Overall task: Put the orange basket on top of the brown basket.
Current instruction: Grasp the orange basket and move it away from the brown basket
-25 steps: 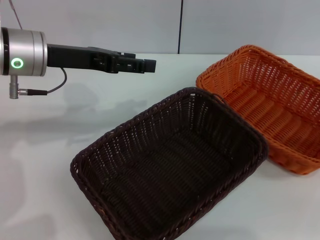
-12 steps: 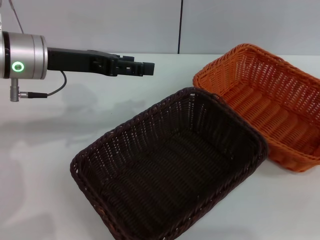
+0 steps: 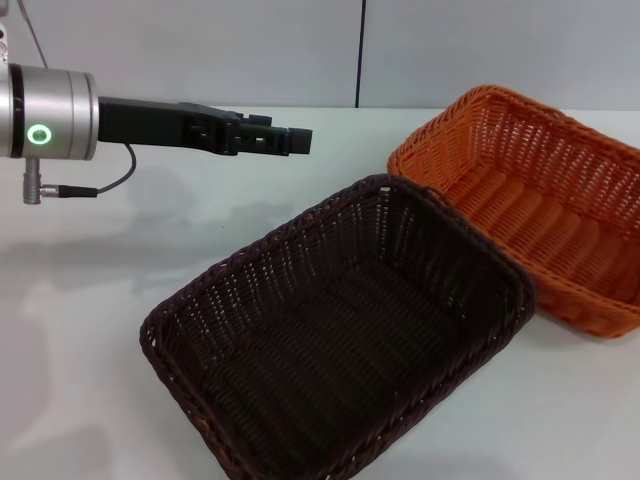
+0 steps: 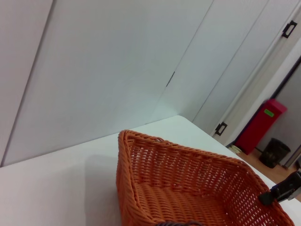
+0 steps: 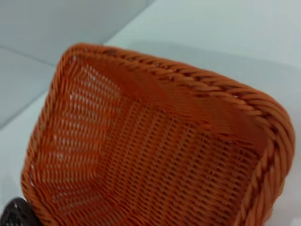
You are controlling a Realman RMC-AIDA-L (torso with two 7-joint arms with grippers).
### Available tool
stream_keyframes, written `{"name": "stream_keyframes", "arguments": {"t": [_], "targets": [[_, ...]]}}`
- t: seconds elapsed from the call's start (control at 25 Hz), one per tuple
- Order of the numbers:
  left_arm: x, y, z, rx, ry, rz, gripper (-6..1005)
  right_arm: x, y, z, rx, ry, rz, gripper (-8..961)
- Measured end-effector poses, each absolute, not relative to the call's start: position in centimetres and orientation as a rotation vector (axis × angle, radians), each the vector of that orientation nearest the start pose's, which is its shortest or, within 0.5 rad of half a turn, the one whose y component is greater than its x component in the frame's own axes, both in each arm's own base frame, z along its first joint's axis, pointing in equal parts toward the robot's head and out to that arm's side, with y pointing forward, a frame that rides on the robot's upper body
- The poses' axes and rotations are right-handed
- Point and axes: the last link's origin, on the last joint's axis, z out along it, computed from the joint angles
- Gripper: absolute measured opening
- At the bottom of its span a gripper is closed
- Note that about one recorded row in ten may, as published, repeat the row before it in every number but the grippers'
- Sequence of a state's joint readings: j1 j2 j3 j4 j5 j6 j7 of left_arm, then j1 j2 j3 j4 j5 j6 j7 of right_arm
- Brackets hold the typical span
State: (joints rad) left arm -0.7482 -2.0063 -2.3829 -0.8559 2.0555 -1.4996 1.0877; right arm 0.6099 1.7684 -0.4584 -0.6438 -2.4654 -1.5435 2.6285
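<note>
Orange basket beside brown basket, unstacked

Orange basket [image 3: 545, 205] sits on the counter [image 3: 110, 300] touching the brown basket [image 3: 340, 340] at its far-right side. Left gripper [image 3: 285, 140] hovers beyond the brown basket; fingers' state: open. Right gripper at the orange basket's rim. Step: right gripper closing on the orange rim. Next: grip orange rim, lift over.

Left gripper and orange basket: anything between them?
Nothing. In the head view only bare white table separates the left gripper from the orange basket; the brown basket sits nearer the camera.

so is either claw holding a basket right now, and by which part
The left claw hangs free above the table, holding nothing. The orange basket looks tilted, but whether the right claw holds it cannot be told.
</note>
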Motion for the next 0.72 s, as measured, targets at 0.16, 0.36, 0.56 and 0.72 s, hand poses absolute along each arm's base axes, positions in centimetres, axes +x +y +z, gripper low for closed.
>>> {"name": "stream_keyframes", "arguments": {"t": [0.16, 0.36, 0.56, 0.72], "targets": [[-18.1, 40.7, 5.2, -2.652, -0.996, -0.616, 863, 34.6, 35.5, 14.3, -1.798, 2.044, 0.417, 349], [-18.2, 40.7, 5.2, -2.65, -1.001, -0.621, 863, 35.4, 35.3, 14.8, -1.749, 1.996, 0.524, 292], [-18.2, 40.7, 5.2, -2.644, -1.002, -0.632, 863, 36.0, 35.3, 15.4, -1.713, 1.935, 0.61, 280], [-18.2, 40.8, 5.3, -2.634, -1.002, -0.638, 864, 36.1, 35.4, 15.7, -1.703, 1.861, 0.696, 273]]}}
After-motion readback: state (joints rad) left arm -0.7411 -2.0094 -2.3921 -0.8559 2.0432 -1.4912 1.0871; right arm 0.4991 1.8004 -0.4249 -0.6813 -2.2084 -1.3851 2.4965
